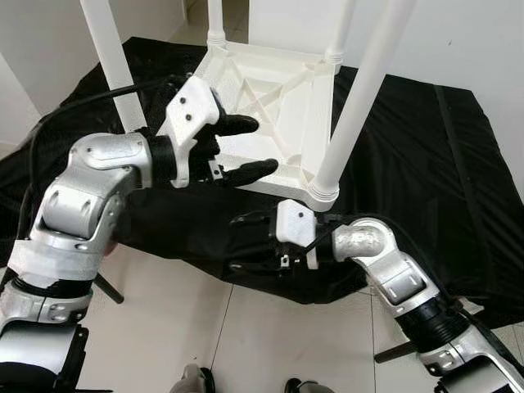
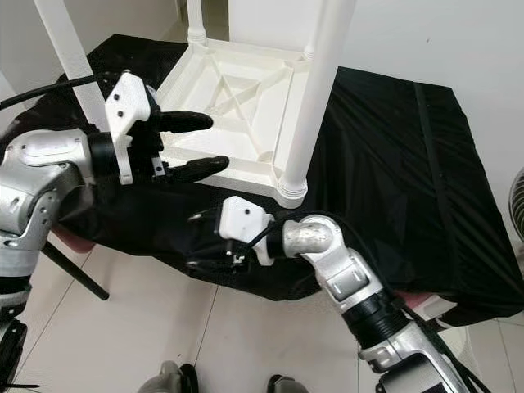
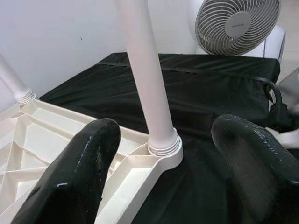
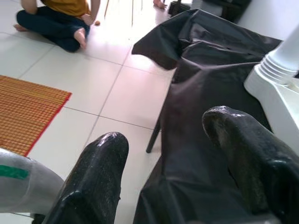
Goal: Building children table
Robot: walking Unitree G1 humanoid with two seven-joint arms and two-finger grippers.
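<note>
Left eye view: a white children's table (image 1: 274,106) lies upside down at upper centre on a black-draped surface (image 1: 426,172), legs up for assembly. The left end effector (image 1: 246,147) gapes wide beside its frame; the right end effector (image 1: 250,242), also wide, hovers lower centre, holding nothing.

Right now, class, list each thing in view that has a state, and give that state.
Table: upside down on the black cloth, legs up.
Near leg: seated in its corner socket.
Left gripper: open, over the table's edge.
Right gripper: open, empty, over the cloth.
Fan: cannot tell if running.
</note>
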